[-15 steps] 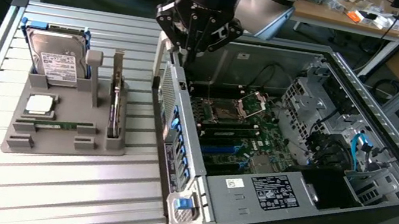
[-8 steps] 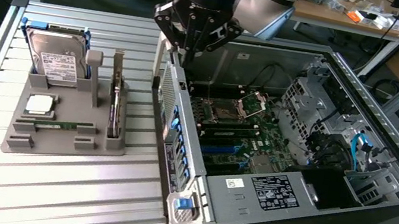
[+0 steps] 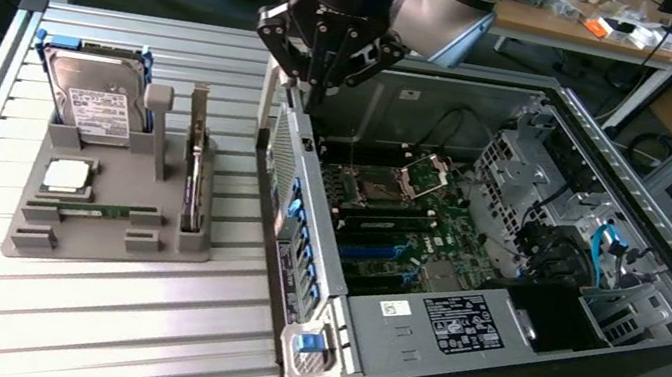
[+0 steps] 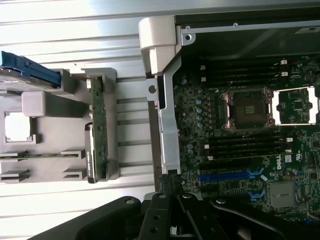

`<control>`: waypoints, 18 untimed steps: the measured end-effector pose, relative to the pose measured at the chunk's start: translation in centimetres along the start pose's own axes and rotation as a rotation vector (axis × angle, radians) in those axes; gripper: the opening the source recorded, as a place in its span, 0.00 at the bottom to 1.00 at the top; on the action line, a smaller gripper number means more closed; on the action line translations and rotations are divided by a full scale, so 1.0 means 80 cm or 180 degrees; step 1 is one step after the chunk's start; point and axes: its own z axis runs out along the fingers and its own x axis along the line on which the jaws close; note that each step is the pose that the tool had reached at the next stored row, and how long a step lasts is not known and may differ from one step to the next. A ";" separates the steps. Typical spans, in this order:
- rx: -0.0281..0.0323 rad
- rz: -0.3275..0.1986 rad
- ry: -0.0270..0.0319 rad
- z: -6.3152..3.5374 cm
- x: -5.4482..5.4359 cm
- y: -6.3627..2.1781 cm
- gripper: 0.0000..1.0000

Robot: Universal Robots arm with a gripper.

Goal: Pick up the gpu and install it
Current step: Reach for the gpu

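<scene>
The arm [image 3: 453,5] reaches in from the top of the exterior view, its grey wrist joint bent so that the black gripper [image 3: 311,94] points straight down. The jaws are drawn together, and in the wrist view the two fingers [image 4: 167,189] meet tip to tip.

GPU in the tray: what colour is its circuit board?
Green. The gpu shows it best in the wrist view, standing on edge in the grey tray.
</scene>
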 end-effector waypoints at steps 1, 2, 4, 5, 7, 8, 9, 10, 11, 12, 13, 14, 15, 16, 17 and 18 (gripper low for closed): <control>0.0000 0.0000 0.0000 0.000 0.001 0.000 0.11; 0.0000 0.0000 0.0000 0.000 0.001 0.000 0.11; 0.0000 0.0000 0.0000 0.000 0.002 0.000 0.11; 0.0000 0.0000 0.0000 0.000 0.003 0.000 0.11; 0.0000 0.0000 0.0000 0.000 0.003 0.000 0.11; 0.0000 0.0000 0.0000 0.000 0.004 -0.001 0.11; 0.0000 0.0000 0.0000 0.000 0.004 -0.001 0.11; 0.0000 0.0000 0.0000 0.000 0.005 -0.001 0.11; 0.0000 0.0000 0.0000 0.000 0.005 -0.001 0.11; 0.0000 0.0000 0.0000 0.000 0.005 -0.001 0.11; 0.0000 0.0000 0.0000 0.000 0.006 -0.001 0.11; 0.0000 0.0000 0.0000 0.000 0.006 -0.001 0.11; 0.0000 0.0000 0.0000 0.000 0.007 -0.001 0.11; 0.0000 0.0000 0.0000 0.000 0.007 -0.001 0.11; 0.0000 0.0000 0.0000 0.000 0.008 -0.001 0.11; 0.0000 0.0000 0.0000 0.000 0.008 -0.001 0.11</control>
